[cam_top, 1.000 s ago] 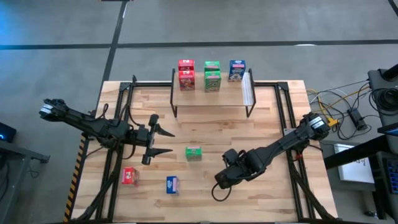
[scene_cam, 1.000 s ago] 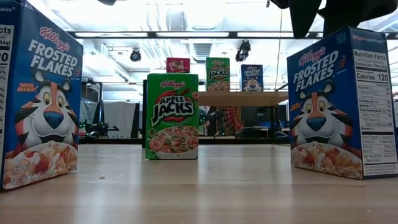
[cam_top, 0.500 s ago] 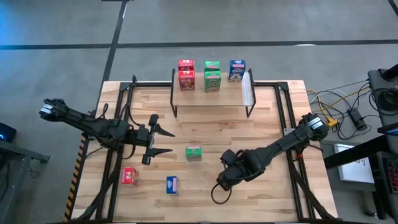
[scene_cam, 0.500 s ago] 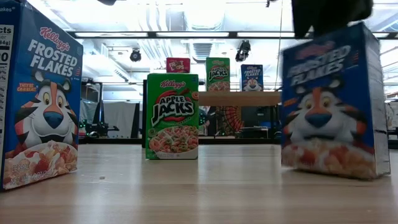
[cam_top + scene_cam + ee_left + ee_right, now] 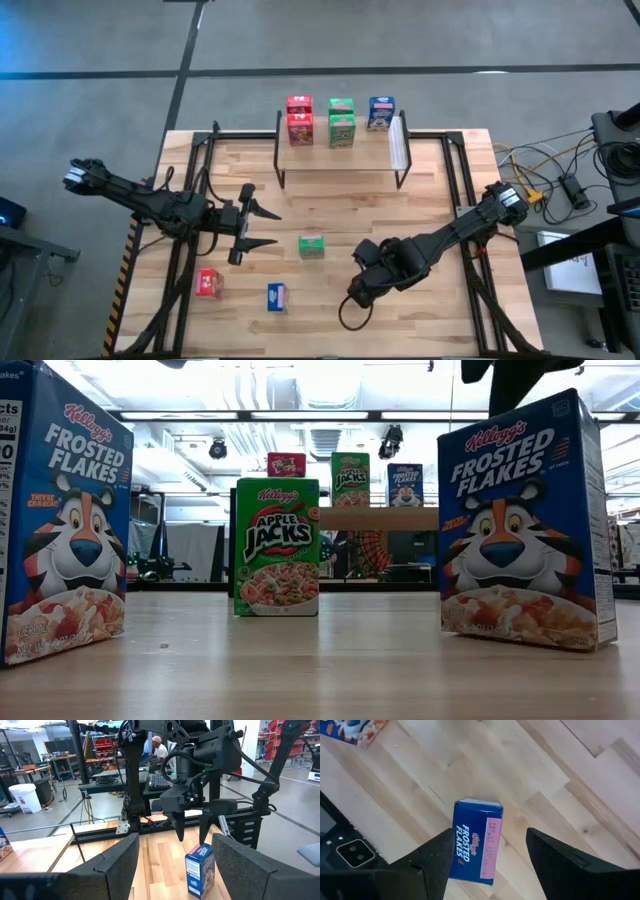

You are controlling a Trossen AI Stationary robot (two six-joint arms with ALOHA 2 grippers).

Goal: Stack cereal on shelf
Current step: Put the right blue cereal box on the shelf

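Observation:
The shelf point(image 5: 340, 150) stands at the table's far edge and carries red point(image 5: 299, 120), green point(image 5: 341, 122) and blue point(image 5: 380, 112) cereal boxes. A green box point(image 5: 311, 246), a red one point(image 5: 208, 283) and a blue one point(image 5: 277, 296) stand on the table. Another blue box point(image 5: 200, 870) stands upright under my right gripper point(image 5: 192, 832), which points steeply down and is open, its fingers above the box's top. My left gripper point(image 5: 272, 228) waits open and level at the table's left. My right gripper comes from above with its fingertips still above the blue box's top end point(image 5: 477, 806). I cannot tell whether a finger touches the box. The box stands upright with its bottom point(image 5: 525, 635) on the table.
The table's black frame rails point(image 5: 195, 190) run along its left and right sides. Bare wood lies between the shelf and the loose boxes. Cables and equipment point(image 5: 560, 185) sit beyond the right edge. A person sits in the room far behind point(image 5: 159, 747).
My right gripper has risen a little and rolled about the line it points along. The blue box under it has turned about on the table, stays upright, and now shows more of its front to the near edge.

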